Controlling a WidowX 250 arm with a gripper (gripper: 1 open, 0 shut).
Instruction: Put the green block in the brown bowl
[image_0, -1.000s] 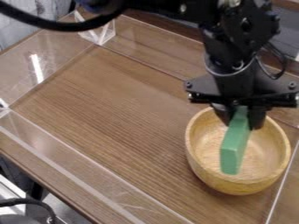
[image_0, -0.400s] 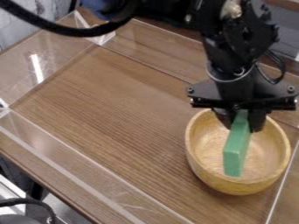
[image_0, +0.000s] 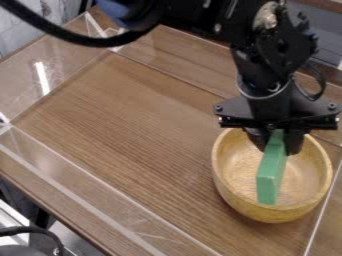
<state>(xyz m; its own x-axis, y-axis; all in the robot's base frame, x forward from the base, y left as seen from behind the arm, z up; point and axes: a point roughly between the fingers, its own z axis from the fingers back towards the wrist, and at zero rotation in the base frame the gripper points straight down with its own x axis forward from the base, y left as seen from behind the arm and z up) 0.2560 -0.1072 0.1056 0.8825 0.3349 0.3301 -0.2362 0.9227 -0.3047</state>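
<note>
Green block (image_0: 271, 172) hangs on end from the gripper (image_0: 277, 133), whose fingers are clamped together on its upper tip, its lower end down inside the brown bowl (image_0: 235, 197). It looks like a light, rigid bar with smooth matte faces, so a pinch across the narrow sides near one end should hold it without slipping. Apart from the block, the wooden bowl appears empty, standing on the wood-grain table (image_0: 120, 110).

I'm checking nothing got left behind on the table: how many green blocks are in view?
1. The green block hangs from the gripper over the inside of the brown bowl. None shows elsewhere.
</note>
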